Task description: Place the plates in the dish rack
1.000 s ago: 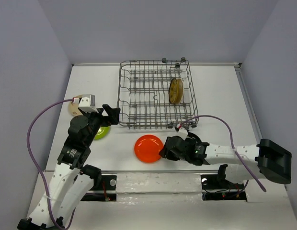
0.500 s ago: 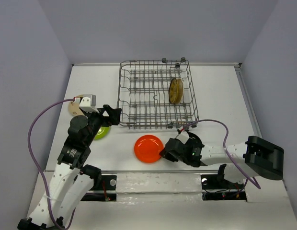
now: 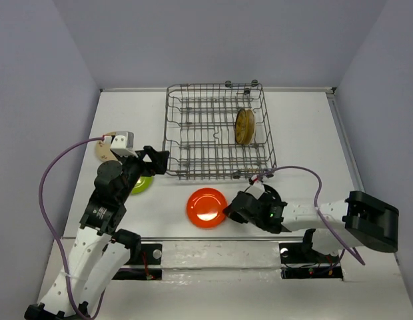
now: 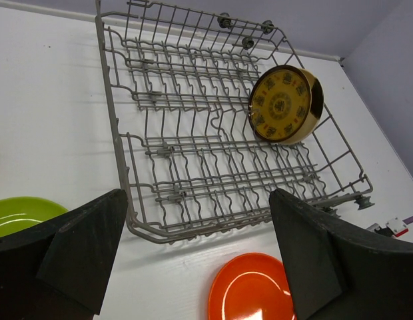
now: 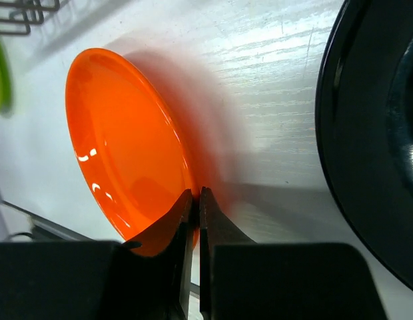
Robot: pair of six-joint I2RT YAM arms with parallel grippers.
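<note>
White tabletop in front of the dish rack holds the orange-red plate; your right gripper pinches its rim, likely the only purchase on something lying flat. Your left gripper hangs spread wide by the rack's front-left corner.

White arm links, black joints, purple cables

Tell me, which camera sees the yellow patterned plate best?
The left wrist view: the patterned plate faces it, standing in the dish rack, so its yellow pattern shows. The top view sees it small and nearly edge-on. The right wrist view misses it.
</note>
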